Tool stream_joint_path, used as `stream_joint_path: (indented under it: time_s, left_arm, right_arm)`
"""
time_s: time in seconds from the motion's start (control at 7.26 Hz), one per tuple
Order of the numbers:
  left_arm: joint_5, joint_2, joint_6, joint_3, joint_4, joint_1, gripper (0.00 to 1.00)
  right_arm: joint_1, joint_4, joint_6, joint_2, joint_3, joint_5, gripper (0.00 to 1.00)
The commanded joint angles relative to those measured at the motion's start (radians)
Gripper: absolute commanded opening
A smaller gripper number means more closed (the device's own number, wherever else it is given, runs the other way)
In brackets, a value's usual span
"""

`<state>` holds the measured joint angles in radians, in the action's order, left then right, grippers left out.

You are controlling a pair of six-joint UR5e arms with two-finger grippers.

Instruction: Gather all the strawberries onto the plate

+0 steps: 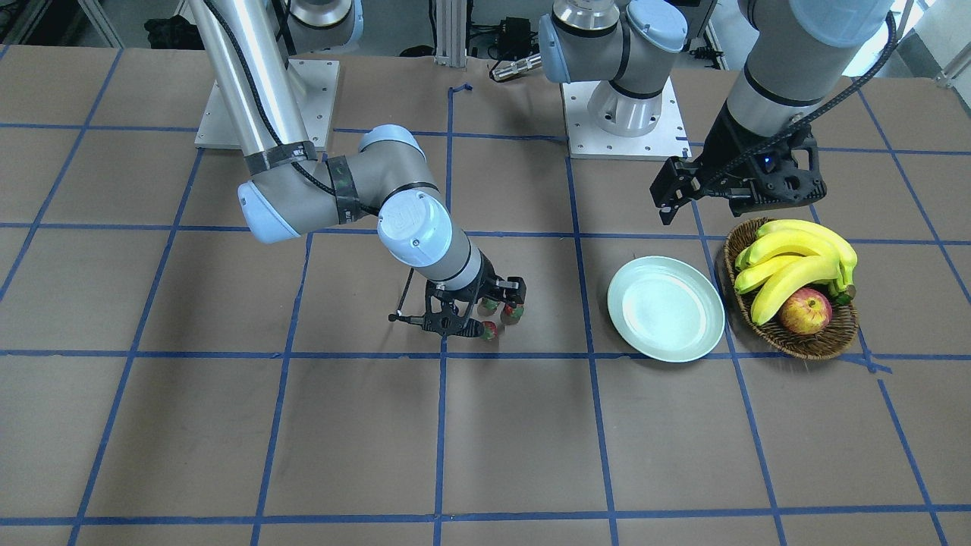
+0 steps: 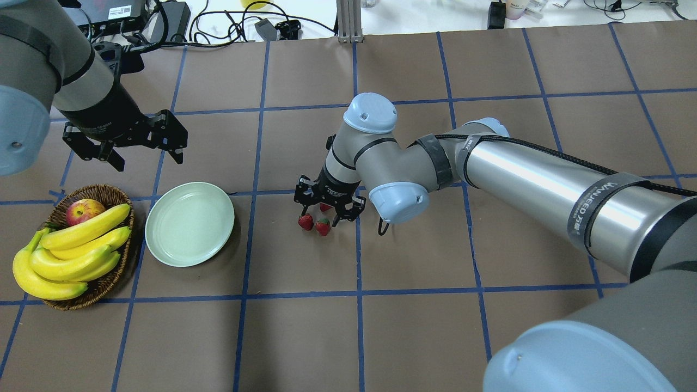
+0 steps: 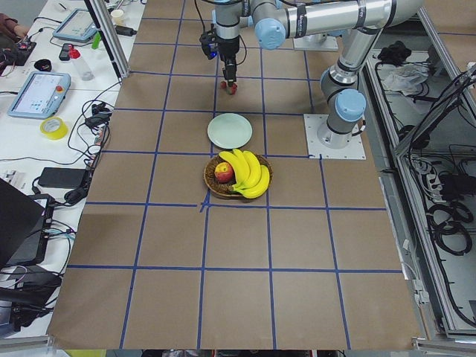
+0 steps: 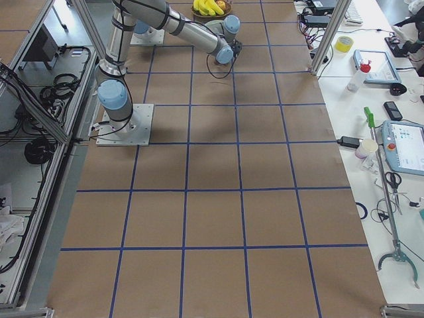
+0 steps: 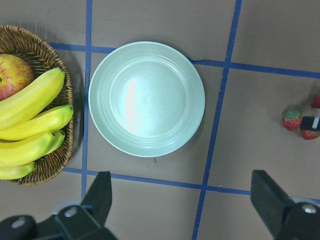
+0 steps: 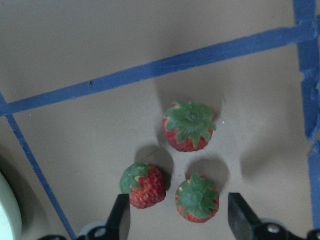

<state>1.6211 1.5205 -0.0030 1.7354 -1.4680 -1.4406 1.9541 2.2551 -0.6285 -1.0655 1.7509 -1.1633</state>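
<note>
Fruit fills the brown wicker basket (image 2: 103, 191) at the far left of the overhead view: a bunch of yellow bananas (image 2: 76, 247) and a red-yellow apple (image 2: 84, 211). Above it we see the left claw (image 2: 149, 163) hanging clear of the brown paper-covered tabletop (image 2: 435, 65), its fingers spread wide and gripping nothing. Just beside the basket sits the round pale mint-white plate (image 2: 189, 224). Further right, across a blue tape line and apart from the plate, the three small red strawberries with green leafy tops (image 2: 305, 221) stand in a tight cluster on the tabletop. The right claw (image 2: 322, 213) sits low over them, fingers apart, closed on none.
</note>
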Motion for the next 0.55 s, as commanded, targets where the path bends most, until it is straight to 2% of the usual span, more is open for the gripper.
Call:
stream_joint_path:
  time_s: [0.0, 0.14, 0.28, 0.41]
  left_arm:
    - [-0.001, 0.001, 0.000, 0.001, 0.000, 0.000, 1.00]
    - [-0.006, 0.006, -0.003, 0.000, 0.002, 0.000, 1.00]
    - [-0.006, 0.009, -0.002, -0.002, -0.003, 0.002, 1.00]
    - [0.003, 0.009, -0.003, -0.005, -0.009, 0.005, 1.00]
  right_arm:
    - [-0.012, -0.034, 0.041, -0.086, -0.007, -0.182, 1.00]
    - [-0.039, -0.136, 0.070, -0.155, -0.016, -0.269, 1.00]
    - [-0.097, -0.238, 0.114, -0.200, -0.062, -0.288, 1.00]
    - [-0.154, -0.359, 0.276, -0.243, -0.144, -0.379, 1.00]
